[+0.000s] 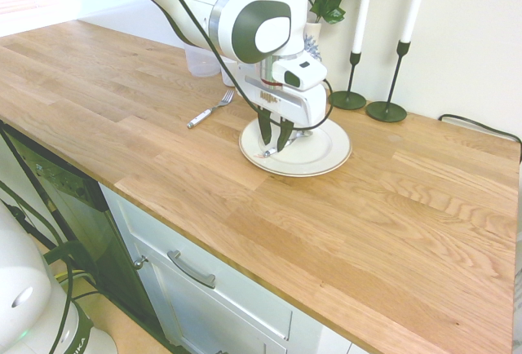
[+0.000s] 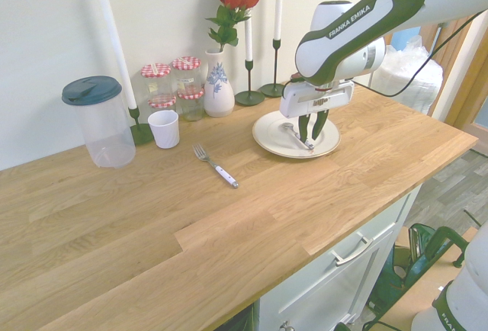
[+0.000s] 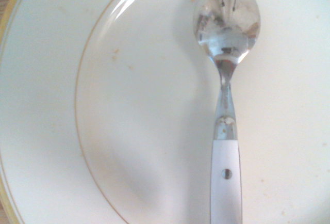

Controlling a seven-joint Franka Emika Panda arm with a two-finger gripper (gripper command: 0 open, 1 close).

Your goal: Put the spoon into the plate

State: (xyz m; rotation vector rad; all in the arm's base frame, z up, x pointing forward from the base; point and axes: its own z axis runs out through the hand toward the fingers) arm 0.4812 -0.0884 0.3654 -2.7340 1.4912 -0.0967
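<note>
**Ana:** On the wooden desk (image 1: 391,207), near the wall, where does the spoon sit?

**Ben:** The spoon (image 3: 227,79) lies inside the white plate (image 1: 326,154). The wrist view shows its shiny bowl and white handle flat on the plate's surface, beside the thin gold ring line.

**Ana:** And the end effector (image 1: 274,143)?

**Ben:** It hangs right over the plate, pointing straight down, its dark fingers (image 2: 306,128) reaching to the spoon. The gap between them looks narrow. Whether they grip the handle or have just let go, I cannot tell from either outside view.

**Ana:** What else is around?

**Ben:** A fork (image 2: 215,166) with a white handle lies on the bare wood, well apart from the plate. Behind it stand a white cup (image 2: 164,128), a clear jug with a dark lid (image 2: 97,121), and jars with red checked lids (image 2: 174,81). A vase with a red rose (image 2: 219,79) stands near the plate, and dark candlesticks with white candles (image 1: 367,60) line the wall.

**Ana:** Is the plate touching anything?

**Ben:** Only the desk and the spoon.
</note>
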